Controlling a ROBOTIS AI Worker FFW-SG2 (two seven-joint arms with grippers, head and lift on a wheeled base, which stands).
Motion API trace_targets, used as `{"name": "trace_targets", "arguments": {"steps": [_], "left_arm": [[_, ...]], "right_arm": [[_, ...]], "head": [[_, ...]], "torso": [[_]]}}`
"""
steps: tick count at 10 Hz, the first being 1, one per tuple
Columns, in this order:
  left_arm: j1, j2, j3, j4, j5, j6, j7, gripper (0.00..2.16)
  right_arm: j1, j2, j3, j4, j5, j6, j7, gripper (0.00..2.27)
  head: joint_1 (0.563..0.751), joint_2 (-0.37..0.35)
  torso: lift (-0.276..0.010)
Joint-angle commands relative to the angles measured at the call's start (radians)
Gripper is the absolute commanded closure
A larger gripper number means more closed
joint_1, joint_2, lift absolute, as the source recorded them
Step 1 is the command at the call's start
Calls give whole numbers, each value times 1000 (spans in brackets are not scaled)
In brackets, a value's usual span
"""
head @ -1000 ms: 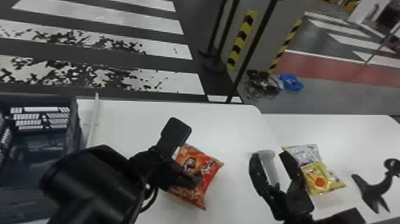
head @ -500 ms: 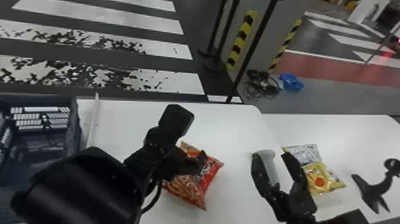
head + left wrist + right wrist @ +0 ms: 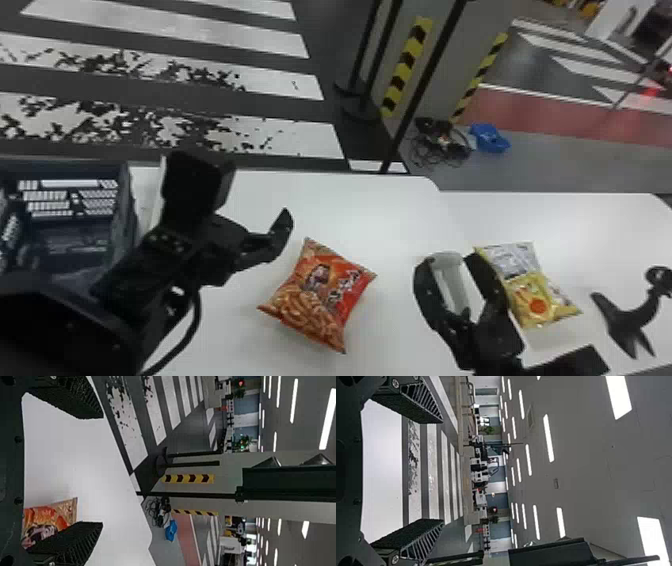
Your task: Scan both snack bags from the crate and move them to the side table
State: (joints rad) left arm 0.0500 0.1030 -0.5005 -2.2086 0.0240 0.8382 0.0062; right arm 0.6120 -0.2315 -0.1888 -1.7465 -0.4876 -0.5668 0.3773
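Left fingers gape near the lettered orange bag.

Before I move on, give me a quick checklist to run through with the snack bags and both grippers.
1. Left gripper open: ok, fingers apart.
2. Right gripper open: ok, nothing between its fingers.
3. Orange snack bag free of both grippers: ok, it lies flat between them.
4. Orange snack bag on the side table: not ok, it lies on the main table.
5. Yellow snack bag on the side table: ok.
6. Orange snack bag scanned: cannot tell, nothing visible settles it.
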Motion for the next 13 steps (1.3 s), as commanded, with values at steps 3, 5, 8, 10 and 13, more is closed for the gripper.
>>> {"name": "trace_targets", "arguments": {"steps": [3, 5, 8, 10, 13], "left_arm": [[117, 135, 140, -60, 16, -231, 60, 26], [211, 175, 212, -88, 30, -333, 67, 26], [373, 211, 352, -111, 76, -642, 69, 29], [436, 230, 405, -111, 80, -707, 71, 83], [533, 231, 485, -108, 100, -802, 74, 83]], "right_arm": [[-2, -5, 5, 4, 20, 14, 0, 103], [-5, -5, 14, 4, 27, 17, 0, 103], [-17, -2, 31, 21, 33, 17, 0, 103], [-18, 3, 40, 28, 35, 17, 0, 103], [-18, 3, 72, 33, 126, 11, -23, 100]], "head": [[695, -350], [695, -329], [695, -264], [695, -214], [695, -163]], "torso": [[-95], [-95], [-95], [-95], [-95]]}}
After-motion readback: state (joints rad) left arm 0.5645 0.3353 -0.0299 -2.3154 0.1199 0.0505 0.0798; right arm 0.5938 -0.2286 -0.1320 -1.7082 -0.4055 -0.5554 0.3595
